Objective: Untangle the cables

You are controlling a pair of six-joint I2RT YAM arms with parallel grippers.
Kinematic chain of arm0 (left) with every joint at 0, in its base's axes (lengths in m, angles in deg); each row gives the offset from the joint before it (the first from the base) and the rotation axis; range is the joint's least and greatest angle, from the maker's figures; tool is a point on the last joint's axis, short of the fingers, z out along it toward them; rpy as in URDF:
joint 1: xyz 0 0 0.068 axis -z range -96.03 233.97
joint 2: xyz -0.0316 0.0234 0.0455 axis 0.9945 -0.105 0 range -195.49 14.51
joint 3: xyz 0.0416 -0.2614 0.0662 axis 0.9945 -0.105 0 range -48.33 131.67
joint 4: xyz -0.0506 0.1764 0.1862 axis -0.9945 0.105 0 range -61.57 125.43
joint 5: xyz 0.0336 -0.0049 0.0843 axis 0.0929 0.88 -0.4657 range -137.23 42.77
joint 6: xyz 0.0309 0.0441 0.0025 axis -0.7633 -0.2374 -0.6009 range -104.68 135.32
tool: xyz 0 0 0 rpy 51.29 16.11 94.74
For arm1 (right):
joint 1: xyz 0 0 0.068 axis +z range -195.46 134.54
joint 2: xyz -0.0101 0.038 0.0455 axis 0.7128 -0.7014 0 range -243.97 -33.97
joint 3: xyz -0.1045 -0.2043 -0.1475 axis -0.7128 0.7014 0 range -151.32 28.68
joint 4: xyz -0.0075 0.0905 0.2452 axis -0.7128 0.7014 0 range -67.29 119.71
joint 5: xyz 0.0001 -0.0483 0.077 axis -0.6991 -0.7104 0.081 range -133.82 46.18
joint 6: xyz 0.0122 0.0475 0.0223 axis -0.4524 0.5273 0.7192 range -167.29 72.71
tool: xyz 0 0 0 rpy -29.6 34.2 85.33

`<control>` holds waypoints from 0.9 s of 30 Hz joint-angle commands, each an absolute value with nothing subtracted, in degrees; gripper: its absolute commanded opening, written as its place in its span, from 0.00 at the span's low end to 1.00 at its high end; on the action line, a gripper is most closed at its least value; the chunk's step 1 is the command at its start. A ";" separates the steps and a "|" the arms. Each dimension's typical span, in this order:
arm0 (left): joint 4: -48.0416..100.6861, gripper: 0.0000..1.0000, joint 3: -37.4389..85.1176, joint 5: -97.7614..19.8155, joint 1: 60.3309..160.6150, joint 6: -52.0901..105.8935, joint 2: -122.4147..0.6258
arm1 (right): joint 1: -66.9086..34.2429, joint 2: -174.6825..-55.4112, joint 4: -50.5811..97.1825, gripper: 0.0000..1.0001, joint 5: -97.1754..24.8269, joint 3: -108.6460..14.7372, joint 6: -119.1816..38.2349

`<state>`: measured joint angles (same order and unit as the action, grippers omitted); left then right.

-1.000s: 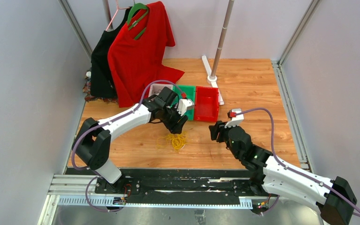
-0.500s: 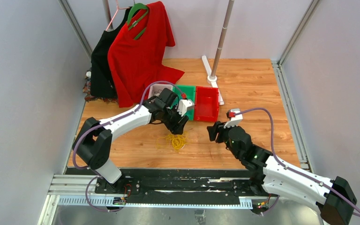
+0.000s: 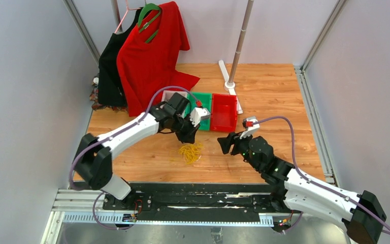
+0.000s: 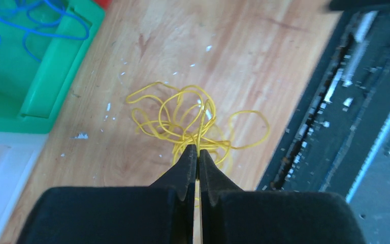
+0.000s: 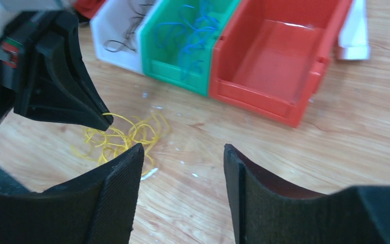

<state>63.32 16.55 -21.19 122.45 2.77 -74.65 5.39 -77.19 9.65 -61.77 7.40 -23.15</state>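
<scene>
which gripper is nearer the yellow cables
Left. The left gripper is shut on a strand of the yellow cables; the right gripper hangs open off to their right, apart.

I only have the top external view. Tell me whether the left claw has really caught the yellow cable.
Observer: Yes. The left wrist view shows the left claw shut on one strand of the yellow cable, the rest lying loose on the table.
Operator: Report the bins' contents.
Observer: Right wrist view: blue cable in the green bin, dark cable in the white bin, the red bin empty.
Operator: Now the right claw.
Observer: Open and holding nothing, above bare table.
</scene>
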 commanded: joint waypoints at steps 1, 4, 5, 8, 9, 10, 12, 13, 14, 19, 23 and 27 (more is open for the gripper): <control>73.24 0.01 20.10 -13.35 122.65 -2.64 -66.03 | 4.81 -79.45 1.37 0.63 -51.56 5.11 -25.47; 76.84 0.01 21.45 -12.50 122.65 -3.60 -63.10 | 5.36 -81.17 -1.90 0.67 -46.58 3.91 -26.08; 77.93 0.01 22.32 -12.25 122.65 -3.99 -62.37 | 5.73 -81.56 -3.19 0.69 -45.46 3.57 -26.29; 80.43 0.01 24.83 -11.91 122.65 -4.27 -60.99 | 7.55 -82.63 -6.63 0.71 -43.51 2.61 -27.94; 80.98 0.01 25.69 -11.91 122.65 -4.06 -60.77 | 8.35 -83.10 -7.25 0.71 -43.25 2.17 -28.66; 81.52 0.01 26.73 -11.90 122.65 -3.90 -60.65 | 9.12 -83.63 -7.56 0.71 -43.06 1.68 -29.33; 82.64 0.01 28.99 -11.71 122.65 -3.45 -60.40 | 10.51 -84.95 -7.89 0.71 -42.15 0.80 -30.78; 83.57 0.01 30.12 -11.10 122.65 -3.22 -60.31 | 11.08 -85.67 -8.33 0.71 -41.54 0.55 -31.29; 84.04 0.01 31.13 -10.69 122.65 -3.00 -60.17 | 11.71 -86.52 -8.73 0.71 -41.15 0.25 -31.51; 85.50 0.01 34.74 -8.89 122.65 -2.33 -59.14 | 12.99 -91.94 -10.52 0.70 -39.29 -2.09 -30.83; 85.94 0.01 35.87 -7.45 122.66 -1.56 -58.54 | 13.96 -96.60 -12.84 0.69 -38.47 -4.13 -30.36; 87.05 0.01 38.18 -6.22 122.73 -1.11 -58.83 | 14.14 -101.79 -14.57 0.62 -40.74 -6.01 -28.66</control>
